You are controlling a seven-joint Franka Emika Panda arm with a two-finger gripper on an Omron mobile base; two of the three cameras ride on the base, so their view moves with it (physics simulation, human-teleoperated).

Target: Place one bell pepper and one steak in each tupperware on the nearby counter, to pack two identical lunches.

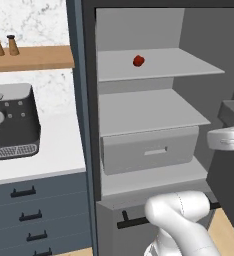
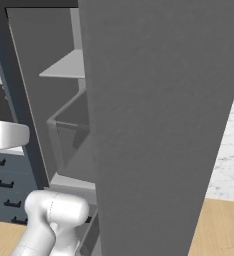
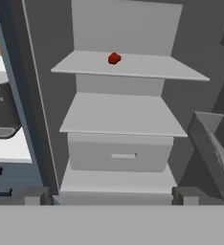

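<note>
One red bell pepper (image 1: 138,61) lies on the upper shelf (image 1: 189,67) of an open fridge, also seen as bell pepper (image 3: 114,58) straight ahead in the hand view. My gripper (image 3: 110,197) is open, its fingertips (image 3: 35,196) spread wide, well short of the shelves and lower than the pepper, with nothing between them. The white counter (image 1: 54,150) over dark blue drawers (image 1: 34,210) lies left of the fridge. The steak and the tupperware are out of view.
A dark coffee machine (image 1: 13,120) stands on the counter. The fridge holds a middle shelf (image 3: 121,117) and a closed drawer (image 3: 121,153). Its open door (image 2: 159,125) stands close on the right, with a door bin (image 3: 214,143) jutting in.
</note>
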